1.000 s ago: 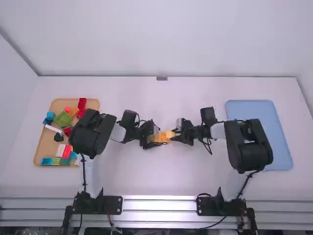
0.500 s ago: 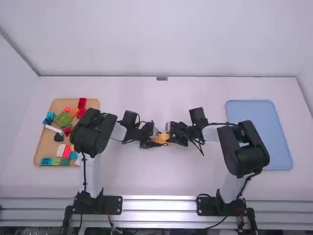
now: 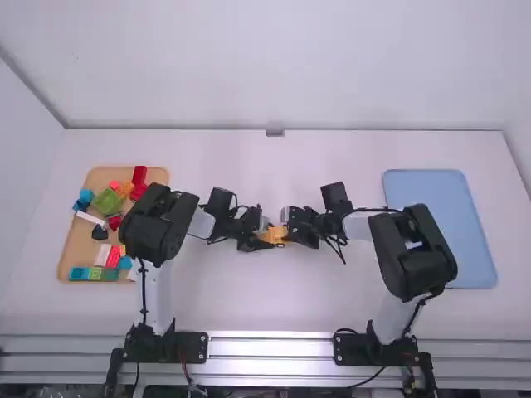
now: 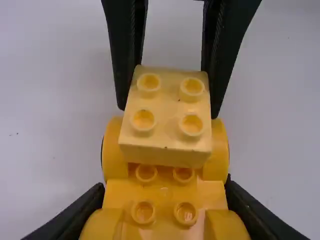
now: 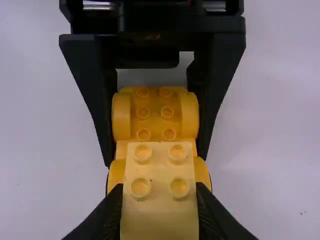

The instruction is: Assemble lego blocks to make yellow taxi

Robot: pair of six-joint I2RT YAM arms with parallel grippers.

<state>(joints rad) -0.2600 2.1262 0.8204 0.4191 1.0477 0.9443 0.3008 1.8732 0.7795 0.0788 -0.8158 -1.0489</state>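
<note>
My left gripper and my right gripper meet at mid-table, with yellow blocks between them. In the left wrist view, my left gripper is shut on a studded yellow wheeled base; its fingers grip both sides. A paler yellow 2x2-stud block lies over the far part of that base; whether it is pressed down I cannot tell. My right gripper is shut on this pale block in the right wrist view, where the wheeled base extends beyond it.
A tan tray at the left holds several coloured blocks, partly under the left arm. On the right, a blue tray lies beside the right arm.
My right gripper has moved left, toward my left gripper, bringing the pale block against the wheeled base, then stayed there. The left arm has kept still.
</note>
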